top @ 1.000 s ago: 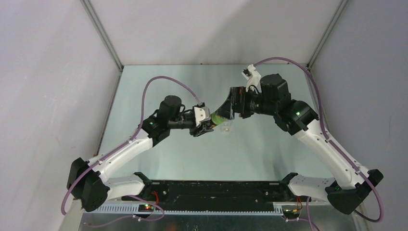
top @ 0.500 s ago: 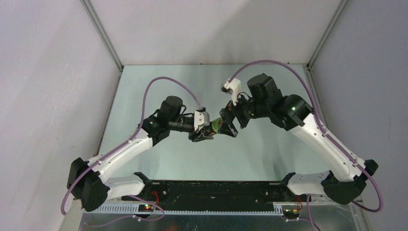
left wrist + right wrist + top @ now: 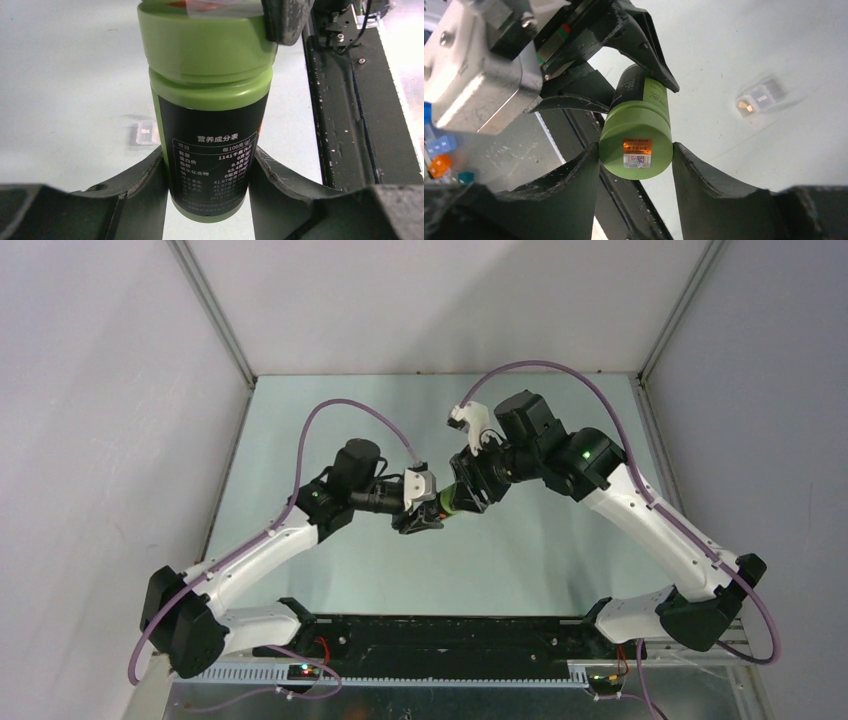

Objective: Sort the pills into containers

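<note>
A green bottle (image 3: 212,100) with a dark label is held tilted above the table, my left gripper (image 3: 210,155) shut on its lower body. My right gripper (image 3: 636,150) faces it from the other end, and its fingers (image 3: 574,190) press both sides of the green cap (image 3: 636,137). In the top view the two grippers meet at the bottle (image 3: 449,502). The clear two-compartment container (image 3: 760,97) lies on the table below and also shows in the left wrist view (image 3: 145,134). Two small orange pills sit in one compartment. No other pills show.
The black base rail (image 3: 450,630) runs along the table's near edge and passes close under the bottle in the wrist views (image 3: 350,125). Grey walls enclose the table (image 3: 540,570) on the left, right and back. Purple cables (image 3: 340,410) arch over both arms.
My right arm swung left and down to the bottle's cap end, and its jaws went from wide open to closed against the cap. The left gripper kept its hold and barely moved.
</note>
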